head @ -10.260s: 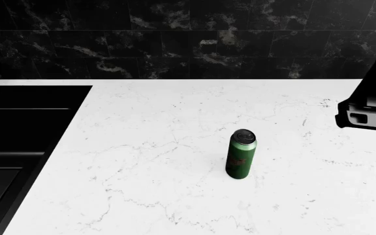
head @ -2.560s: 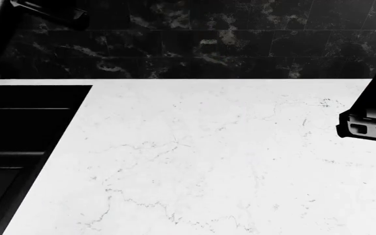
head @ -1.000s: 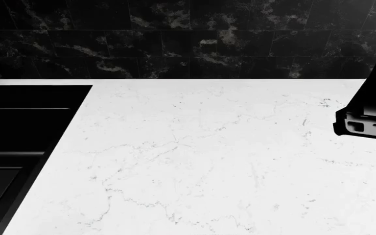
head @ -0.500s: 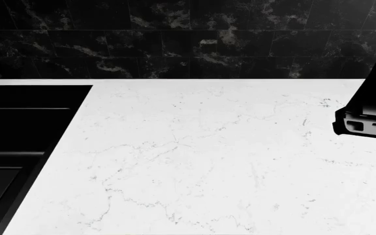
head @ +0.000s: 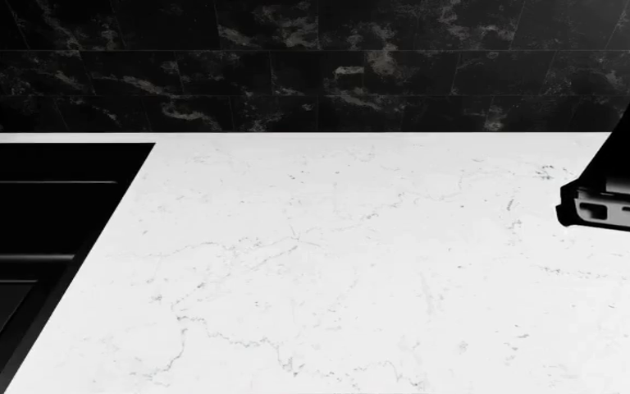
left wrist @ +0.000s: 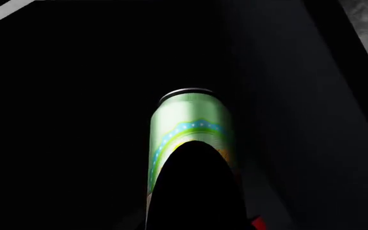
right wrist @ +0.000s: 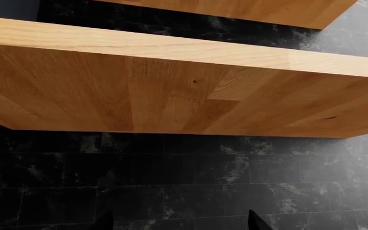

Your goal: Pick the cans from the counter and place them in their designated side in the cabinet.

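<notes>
The green can [left wrist: 190, 120], with a blue and yellow arc on its label, shows only in the left wrist view, inside a dark space. A dark rounded shape [left wrist: 197, 191] covers its near end, so the left gripper's hold on it cannot be made out. The right gripper [right wrist: 178, 223] is open, its two fingertips [right wrist: 104, 221] wide apart with nothing between them, facing the black wall tiles under wooden shelves. The white counter [head: 326, 271] carries no can in the head view. The white can is out of view. I cannot tell whether the dark space is the cabinet.
A black sink [head: 30, 222] is set into the counter at the left. Black marbled tiles [head: 326, 74] form the back wall. Part of my right arm [head: 616, 201] hangs over the counter's right edge. Two wooden shelves [right wrist: 171, 91] jut out above the right gripper.
The green can stood on the counter ten seconds ago and has gone from it. The dark shape at the top left 2.6 s ago is still there. Nothing moved in the last second.
</notes>
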